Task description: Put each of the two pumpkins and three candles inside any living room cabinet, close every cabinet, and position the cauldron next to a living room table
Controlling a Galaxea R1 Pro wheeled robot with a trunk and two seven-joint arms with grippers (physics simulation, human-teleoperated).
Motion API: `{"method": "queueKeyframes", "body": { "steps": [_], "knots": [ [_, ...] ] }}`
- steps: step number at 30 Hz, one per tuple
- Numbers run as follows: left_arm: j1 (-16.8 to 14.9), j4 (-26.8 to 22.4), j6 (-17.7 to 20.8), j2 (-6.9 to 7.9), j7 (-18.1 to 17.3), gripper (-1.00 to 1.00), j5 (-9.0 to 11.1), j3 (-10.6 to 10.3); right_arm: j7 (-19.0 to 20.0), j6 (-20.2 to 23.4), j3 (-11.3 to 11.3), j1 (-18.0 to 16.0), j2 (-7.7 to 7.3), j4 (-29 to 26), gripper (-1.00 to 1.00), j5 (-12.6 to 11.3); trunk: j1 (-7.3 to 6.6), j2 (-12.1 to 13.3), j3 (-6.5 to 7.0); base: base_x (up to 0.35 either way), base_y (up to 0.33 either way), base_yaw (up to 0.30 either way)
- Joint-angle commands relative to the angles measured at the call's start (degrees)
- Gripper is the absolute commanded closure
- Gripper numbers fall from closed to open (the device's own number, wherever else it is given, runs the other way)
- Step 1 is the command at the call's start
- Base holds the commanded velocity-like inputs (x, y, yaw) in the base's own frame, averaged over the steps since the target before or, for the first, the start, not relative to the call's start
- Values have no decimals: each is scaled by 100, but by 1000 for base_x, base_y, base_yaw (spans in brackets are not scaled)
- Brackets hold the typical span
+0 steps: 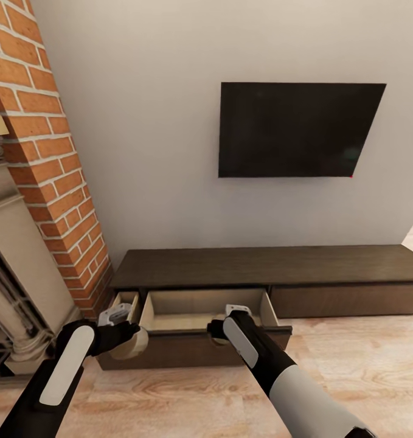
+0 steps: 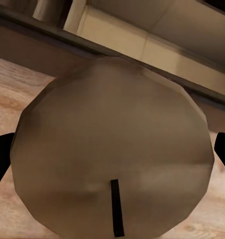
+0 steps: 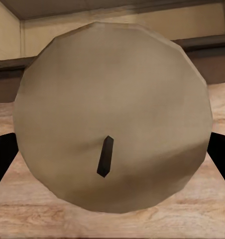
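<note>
The dark brown cabinet (image 1: 267, 267) runs along the wall, with its wide drawer (image 1: 206, 311) and a narrow drawer (image 1: 126, 301) pulled out, showing tan insides. My left gripper (image 1: 130, 337) is shut on a tan candle (image 1: 135, 345) just in front of the narrow drawer. In the left wrist view that candle (image 2: 112, 144) shows its flat top and dark wick between the fingers (image 2: 0, 159). My right gripper (image 1: 218, 331) is at the wide drawer's front edge, shut on another candle (image 3: 112, 109). The pumpkins and the cauldron are out of view.
A black TV (image 1: 297, 131) hangs on the wall above the cabinet. A brick chimney (image 1: 48, 152) and a stone fireplace surround (image 1: 11, 261) stand close on the left. Light wood floor (image 1: 188, 395) lies in front of the cabinet.
</note>
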Motion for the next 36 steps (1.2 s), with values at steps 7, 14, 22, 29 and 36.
{"method": "queueKeyframes", "body": {
  "steps": [7,14,22,29,36],
  "knots": [
    [-724,342,31,-37,112,100,56,-57,-82,464,4,-619,6,0,100,-510,1,-3,-6,22,0,0],
    [-1028,1018,16,-38,131,100,22,-223,-89,514,20,-873,9,5,100,-778,1,-3,-6,1,0,0],
    [-1044,1197,-16,-44,101,100,10,-620,-80,487,31,-888,30,16,100,-802,1,-3,-6,0,0,0],
    [-1044,1176,-28,-40,82,100,7,-714,-38,451,38,-888,30,13,100,-803,1,-3,-6,120,70,0],
    [-1044,1161,-28,-41,72,100,7,-751,-12,434,40,-888,30,10,100,-803,1,-3,-6,130,52,0]
  ]
}}
